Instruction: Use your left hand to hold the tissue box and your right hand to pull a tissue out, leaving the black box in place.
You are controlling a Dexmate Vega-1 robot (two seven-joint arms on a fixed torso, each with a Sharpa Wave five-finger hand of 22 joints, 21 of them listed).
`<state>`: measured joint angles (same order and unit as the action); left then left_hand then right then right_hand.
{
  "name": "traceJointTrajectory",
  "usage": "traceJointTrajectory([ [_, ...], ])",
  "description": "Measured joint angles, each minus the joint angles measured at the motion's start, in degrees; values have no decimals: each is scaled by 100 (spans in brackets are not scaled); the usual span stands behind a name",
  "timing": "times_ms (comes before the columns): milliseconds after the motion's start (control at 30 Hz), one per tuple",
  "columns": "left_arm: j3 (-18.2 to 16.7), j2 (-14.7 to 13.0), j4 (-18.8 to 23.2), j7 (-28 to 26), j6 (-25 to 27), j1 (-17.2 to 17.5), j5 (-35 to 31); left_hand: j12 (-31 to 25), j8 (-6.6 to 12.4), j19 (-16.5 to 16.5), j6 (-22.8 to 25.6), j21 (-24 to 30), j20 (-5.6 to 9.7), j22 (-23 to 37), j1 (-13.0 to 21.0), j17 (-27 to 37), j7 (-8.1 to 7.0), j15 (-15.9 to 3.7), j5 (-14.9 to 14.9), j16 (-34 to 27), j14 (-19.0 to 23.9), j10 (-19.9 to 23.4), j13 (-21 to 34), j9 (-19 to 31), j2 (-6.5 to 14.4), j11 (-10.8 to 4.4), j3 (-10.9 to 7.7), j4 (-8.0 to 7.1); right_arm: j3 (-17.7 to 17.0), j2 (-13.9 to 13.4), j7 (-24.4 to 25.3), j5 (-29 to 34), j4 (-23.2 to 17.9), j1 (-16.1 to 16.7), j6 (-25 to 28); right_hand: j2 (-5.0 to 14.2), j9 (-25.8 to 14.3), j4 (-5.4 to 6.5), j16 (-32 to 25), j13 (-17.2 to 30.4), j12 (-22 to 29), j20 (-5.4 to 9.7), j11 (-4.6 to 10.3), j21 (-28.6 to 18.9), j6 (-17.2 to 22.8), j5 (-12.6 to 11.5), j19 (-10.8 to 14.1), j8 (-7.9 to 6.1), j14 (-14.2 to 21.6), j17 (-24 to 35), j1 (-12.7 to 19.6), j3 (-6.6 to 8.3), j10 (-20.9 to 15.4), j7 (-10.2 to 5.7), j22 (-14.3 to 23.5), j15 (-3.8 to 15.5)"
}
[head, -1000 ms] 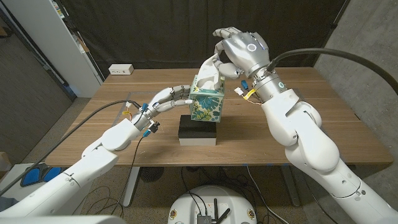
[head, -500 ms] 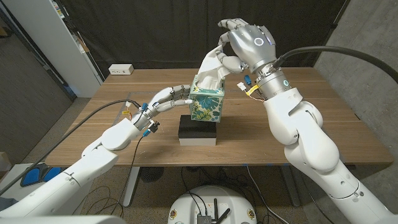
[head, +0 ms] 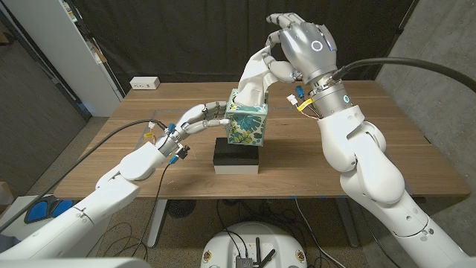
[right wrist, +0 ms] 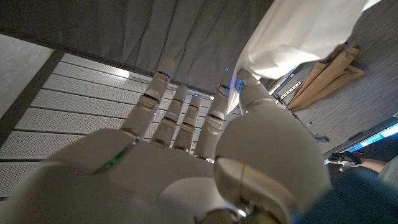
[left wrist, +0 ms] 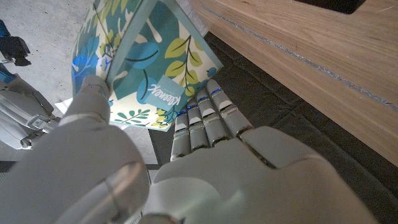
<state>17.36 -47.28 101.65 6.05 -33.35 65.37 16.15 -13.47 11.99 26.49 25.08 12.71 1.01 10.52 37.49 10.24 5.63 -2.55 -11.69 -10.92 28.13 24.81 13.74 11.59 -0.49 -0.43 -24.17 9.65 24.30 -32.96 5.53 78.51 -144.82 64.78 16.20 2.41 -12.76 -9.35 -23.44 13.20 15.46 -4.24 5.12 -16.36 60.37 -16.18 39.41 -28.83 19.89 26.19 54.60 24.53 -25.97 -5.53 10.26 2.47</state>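
Note:
A tissue box with a blue and green leaf print is held in the air above a black box in the middle of the table. My left hand grips the tissue box from its left side; in the left wrist view the fingers lie against the printed box. My right hand is raised above and to the right of the box and pinches a white tissue that stretches up from the box's top. The right wrist view shows the tissue held at the fingertips.
The wooden table has bare surface on both sides of the boxes. A white power strip lies at the table's back left corner. A dark curtain hangs behind the table, and a white cabinet stands at the left.
My right hand has risen and moved a little right, drawing the tissue further up out of the box. The left hand and both boxes have stayed put.

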Motion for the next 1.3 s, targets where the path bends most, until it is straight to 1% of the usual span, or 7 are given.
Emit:
traceJointTrajectory([
  [33,0,0,0,0,-2,0,2,0,0,0,0,0,0,0,0,0,0,0,0,0,0,-1,0,0,0,-1,0,0,0,-2,0,0,2,-5,0,0,0,0,0,0,0,2,33,13,-20,0,2,0,0,0,0,0,-3,-21,0,0],
  [167,-43,-39,33,1,-4,23,11,0,0,0,-1,0,0,0,0,1,0,1,1,1,-1,-5,0,1,0,-3,0,0,-11,-4,150,24,5,-22,-21,0,8,16,0,0,-22,-18,54,14,12,0,-19,23,0,0,0,-16,18,-53,0,0],
  [233,-52,-45,46,1,-4,24,9,0,0,0,-1,0,0,0,0,2,0,2,1,4,-2,-5,0,1,0,-3,0,-1,-46,-22,213,22,5,-23,-34,-1,27,16,0,0,-22,-18,53,14,12,1,-19,23,0,0,-1,-16,17,-53,0,0],
  [300,-53,-45,50,-1,1,25,-6,0,0,0,-1,0,0,0,1,2,0,4,1,-1,-4,-5,0,1,-1,-3,0,-1,-60,-31,243,19,4,-23,-42,-70,29,16,0,0,-22,-18,53,14,33,0,-19,23,0,0,-70,-16,17,-73,0,0],
  [467,-37,13,75,-59,54,29,-76,0,-2,0,-2,0,0,0,9,4,0,10,-23,-12,-10,-5,0,2,-9,-3,1,-1,-186,-119,393,-99,-20,-23,-124,-68,29,16,0,0,-21,-18,53,14,33,0,-18,23,0,-1,-68,-15,18,-73,0,0],
  [967,-34,30,151,-138,133,61,-145,0,-4,0,-2,0,0,0,17,4,-1,-12,-23,-10,12,14,-1,1,-17,-10,2,-1,-369,-209,504,-199,-97,-48,-201,-68,53,16,0,28,-44,-17,52,57,0,1,-18,23,0,-17,-68,-15,17,-103,0,0],
  [1300,-54,-14,214,-128,179,100,-140,0,-9,0,-3,0,0,0,39,2,-1,-12,-22,-5,12,13,-2,-2,-39,-12,3,-1,-479,-213,576,-297,-155,44,-201,-28,60,31,0,27,-65,-41,52,57,0,1,-42,24,0,-5,-107,-31,17,-102,0,0],
])
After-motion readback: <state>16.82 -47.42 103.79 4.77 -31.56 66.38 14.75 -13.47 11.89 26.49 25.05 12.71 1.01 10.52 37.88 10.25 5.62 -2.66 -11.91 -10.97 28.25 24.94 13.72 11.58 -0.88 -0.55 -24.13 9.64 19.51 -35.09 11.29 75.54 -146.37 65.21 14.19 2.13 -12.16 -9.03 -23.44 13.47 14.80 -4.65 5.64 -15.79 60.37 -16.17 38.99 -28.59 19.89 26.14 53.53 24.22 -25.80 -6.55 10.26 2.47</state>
